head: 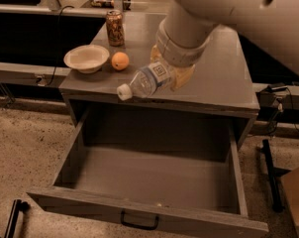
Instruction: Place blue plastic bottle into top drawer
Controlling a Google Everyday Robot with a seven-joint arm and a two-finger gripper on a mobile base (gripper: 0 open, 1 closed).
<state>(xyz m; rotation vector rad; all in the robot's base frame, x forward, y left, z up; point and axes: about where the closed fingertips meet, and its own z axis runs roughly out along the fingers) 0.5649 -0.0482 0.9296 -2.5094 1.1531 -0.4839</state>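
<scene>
The blue plastic bottle (148, 81) is clear with a white cap and a white-and-blue label. It lies tilted, cap pointing left and down, held in the air over the cabinet's front edge. My gripper (173, 73) is shut on the bottle's rear end, below my large white arm. The top drawer (149, 213) stands pulled wide open below, grey, with nothing in it, with a small black handle (139, 221) on its front panel.
On the cabinet top (224, 78) stand a white bowl (86, 58), an orange fruit (120, 61) and a brown patterned can (115, 28). A dark bench runs to the left. A black stand leg (271, 175) is at the right of the drawer.
</scene>
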